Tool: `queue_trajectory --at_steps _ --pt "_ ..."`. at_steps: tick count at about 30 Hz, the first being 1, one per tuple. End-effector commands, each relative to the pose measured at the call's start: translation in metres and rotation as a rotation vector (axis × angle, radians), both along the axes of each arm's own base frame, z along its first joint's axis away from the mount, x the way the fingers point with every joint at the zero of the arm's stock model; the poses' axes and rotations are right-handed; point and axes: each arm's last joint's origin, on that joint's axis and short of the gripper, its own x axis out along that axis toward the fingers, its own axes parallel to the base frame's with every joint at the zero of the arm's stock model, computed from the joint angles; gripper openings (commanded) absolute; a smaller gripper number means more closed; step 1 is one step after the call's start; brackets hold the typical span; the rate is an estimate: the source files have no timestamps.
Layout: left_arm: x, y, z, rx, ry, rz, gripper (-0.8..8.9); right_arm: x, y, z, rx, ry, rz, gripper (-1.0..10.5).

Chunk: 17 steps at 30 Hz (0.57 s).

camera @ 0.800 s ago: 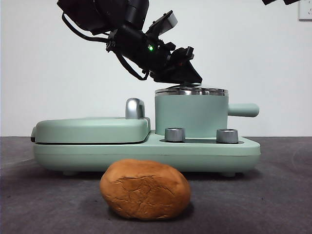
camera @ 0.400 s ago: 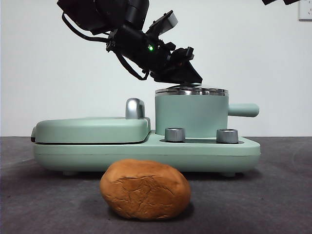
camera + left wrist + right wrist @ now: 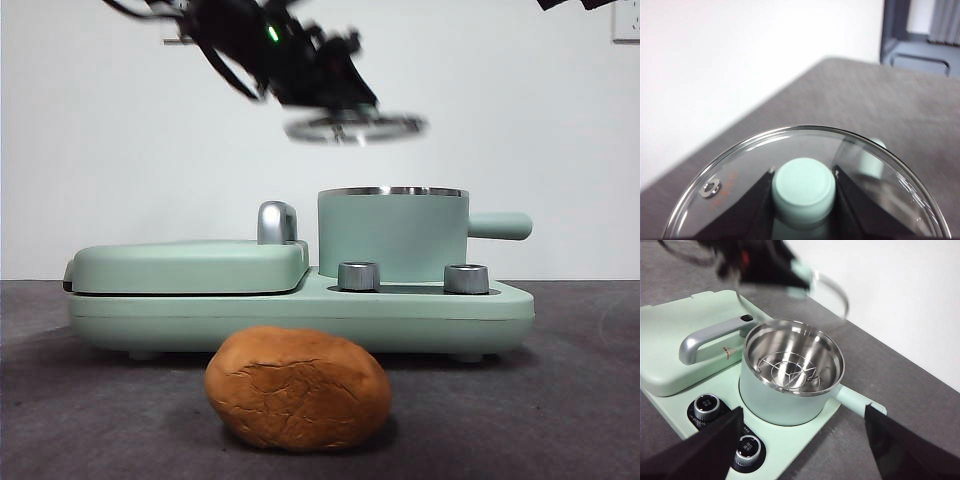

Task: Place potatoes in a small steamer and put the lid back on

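Blurring with motion, the left gripper (image 3: 335, 105) sat in the upper middle of the front view, its jaws closed on the mint-green knob (image 3: 803, 187) of the glass lid (image 3: 355, 128), which hung tilted in the air well above the small steamer (image 3: 392, 235) and a little toward the left of it. In the left wrist view the lower part of the lid (image 3: 805, 195) was cut off by the frame edge, and orange print near a small steel vent rivet (image 3: 710, 188) was too blurred to read. The right wrist view showed the steamer (image 3: 790, 377) uncovered, with a wire steaming rack (image 3: 789, 371) lying inside the steel bowl. The right gripper (image 3: 800, 450) had its jaws spread wide apart and held nothing; both jaws were cut off at the lower corners of that view. In the front view that arm showed only as a black tip at the top right corner.

The potato (image 3: 298, 388) lay on the counter (image 3: 560, 400) at the lower middle of the front view, in front of the appliance base (image 3: 300, 315) and apart from it. A small triangular warning mark (image 3: 729, 352) sat on the griddle cover (image 3: 675, 345) beside its chrome handle (image 3: 710, 337), its detail too small to read. Two steel dials (image 3: 359, 276) fronted the base. The counter was dark grey and finely textured, and a plain white wall (image 3: 100, 150) stood behind it.
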Motion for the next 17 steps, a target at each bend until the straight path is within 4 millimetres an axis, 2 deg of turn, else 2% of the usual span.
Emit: queue_trajectory --at_steps 1,11,17 --pt "-0.01 0.006 0.03 -0.034 -0.052 -0.005 0.09 0.001 0.001 0.006 0.019 -0.01 -0.004 3.8" --pt "-0.069 0.054 0.092 -0.008 -0.007 0.035 0.14 0.001 0.001 0.006 0.02 -0.01 0.0 3.8" --pt "-0.103 0.077 0.108 0.054 0.04 0.053 0.14 0.0 0.004 0.006 0.021 -0.009 0.022 3.8"
